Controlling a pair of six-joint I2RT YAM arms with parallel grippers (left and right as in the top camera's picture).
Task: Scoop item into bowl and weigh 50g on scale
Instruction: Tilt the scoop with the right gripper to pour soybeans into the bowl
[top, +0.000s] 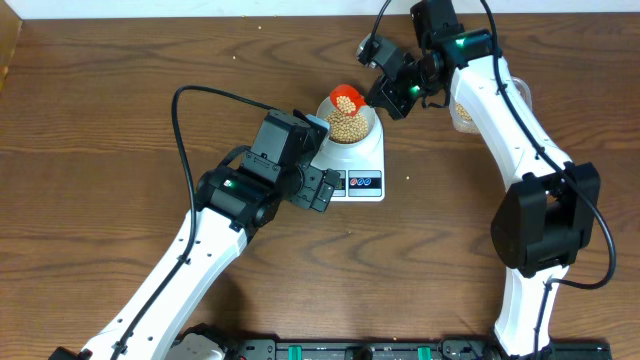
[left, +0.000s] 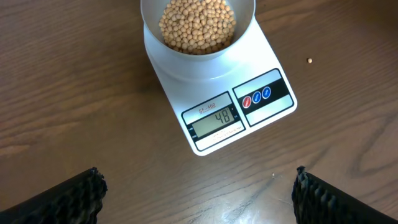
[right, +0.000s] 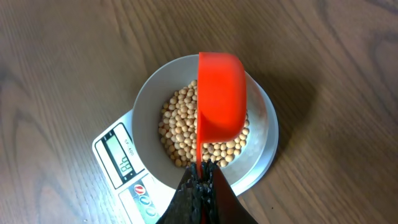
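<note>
Wooden table (top: 100, 120), scale (left: 180, 93), beans (left: 198, 25) in bowl (right: 146, 106), red scoop (right: 221, 93) in right jaws.

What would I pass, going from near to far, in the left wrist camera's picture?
Left hand, open → scale, its display on the near end → bowl of beans on the scale's far end.
</note>
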